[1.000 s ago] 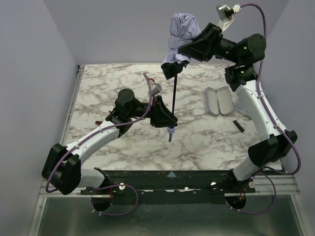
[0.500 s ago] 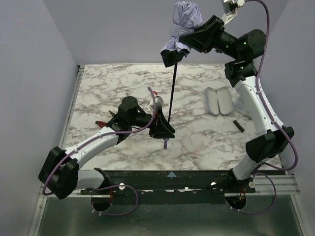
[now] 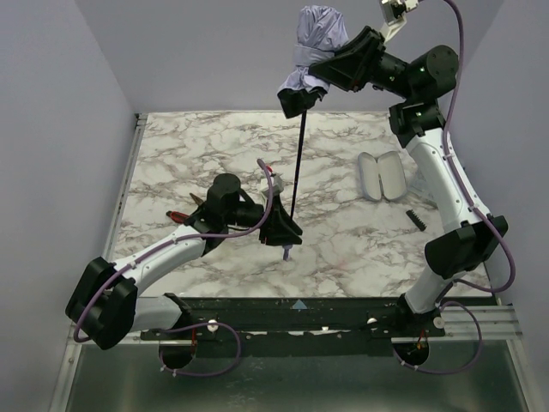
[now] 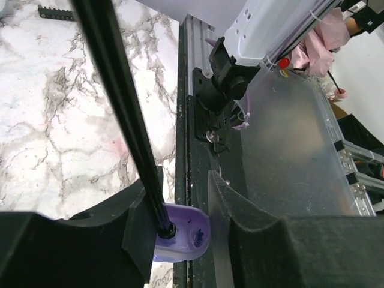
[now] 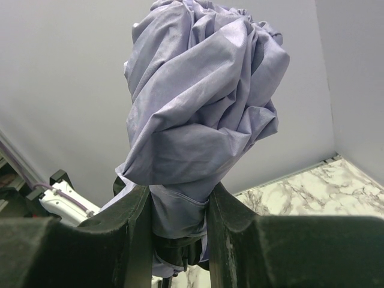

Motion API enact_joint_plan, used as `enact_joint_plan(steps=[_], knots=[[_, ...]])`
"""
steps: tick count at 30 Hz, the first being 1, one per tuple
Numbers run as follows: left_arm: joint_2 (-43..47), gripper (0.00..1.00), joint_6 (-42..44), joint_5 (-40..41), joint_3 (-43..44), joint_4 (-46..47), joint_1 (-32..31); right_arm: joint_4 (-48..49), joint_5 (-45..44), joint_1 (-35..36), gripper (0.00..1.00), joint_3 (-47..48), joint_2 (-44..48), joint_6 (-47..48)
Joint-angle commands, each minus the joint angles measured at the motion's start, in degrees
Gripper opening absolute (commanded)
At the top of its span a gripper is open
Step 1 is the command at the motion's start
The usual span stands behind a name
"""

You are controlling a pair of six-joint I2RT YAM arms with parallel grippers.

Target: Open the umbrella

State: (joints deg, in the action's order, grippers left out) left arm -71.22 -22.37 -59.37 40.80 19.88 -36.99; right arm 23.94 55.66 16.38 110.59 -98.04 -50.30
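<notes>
Nearest the arm bases, the left gripper (image 3: 283, 233) hangs low over the near middle of the white, grey-veined marble table top (image 3: 171, 154). Its black fingers (image 4: 141, 231) are clamped on the small rounded lavender plastic handle (image 4: 183, 235) of the compact folding umbrella (image 3: 300, 129). A second ago this gripper and the handle sat farther from the near edge; both have since come nearer and slightly left.

From the handle the thin black telescopic shaft (image 3: 296, 172) rises, leaning far and slightly right. More of it shows between the two grippers than a second ago.

To the left, a small red-tipped object (image 3: 177, 215) peeps out beside the left arm, too hidden to identify. On the right side of the table a short black toothed strip (image 3: 415, 219) lies where it did before. Just beyond it a pale grey oval hard case (image 3: 383, 176) lies open, also unmoved.

Farthest and highest, above the table's far edge, the right gripper (image 5: 179, 207) is closed around the lower part of the bunched lavender fabric canopy (image 5: 204, 114). The canopy is still folded into a crumpled bundle, and black shows at its lower rim. This gripper has carried the bundle a little farther than a second ago, so the umbrella is stretched between both grippers, clear of the table.
</notes>
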Motion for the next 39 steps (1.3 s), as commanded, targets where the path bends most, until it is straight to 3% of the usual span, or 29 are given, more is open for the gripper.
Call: enact_joint_plan(steps=[1,8,12,17,21,28,39], knots=[[-0.38,0.41,3.27,-1.73,-0.64,-11.06,-1.44,10.09,-8.1,-2.15,0.0,-0.44,2.69,4.91],[2.54,0.68,3.23,4.73,10.23,-13.15,3.39,13.74,0.22,-2.19,0.0,-15.97,8.62,1.78],[4.37,0.74,3.8,5.02,14.88,-13.58,7.98,13.51,3.58,-2.14,0.0,-22.6,12.32,2.48],[4.97,0.7,11.39,2.99,20.62,-19.73,14.29,12.54,7.7,-2.13,0.0,-28.28,16.19,4.35],[5.06,0.61,10.59,2.96,26.67,-21.87,17.37,6.0,9.03,-2.1,0.0,-30.11,18.57,10.29],[2.05,0.52,-0.81,7.26,37.0,-15.15,15.73,-0.83,7.7,-1.97,0.0,-33.89,21.73,16.08],[-2.62,0.52,-1.0,9.54,42.31,-15.58,8.79,-7.36,5.86,0.47,0.0,-34.21,23.56,22.95]])
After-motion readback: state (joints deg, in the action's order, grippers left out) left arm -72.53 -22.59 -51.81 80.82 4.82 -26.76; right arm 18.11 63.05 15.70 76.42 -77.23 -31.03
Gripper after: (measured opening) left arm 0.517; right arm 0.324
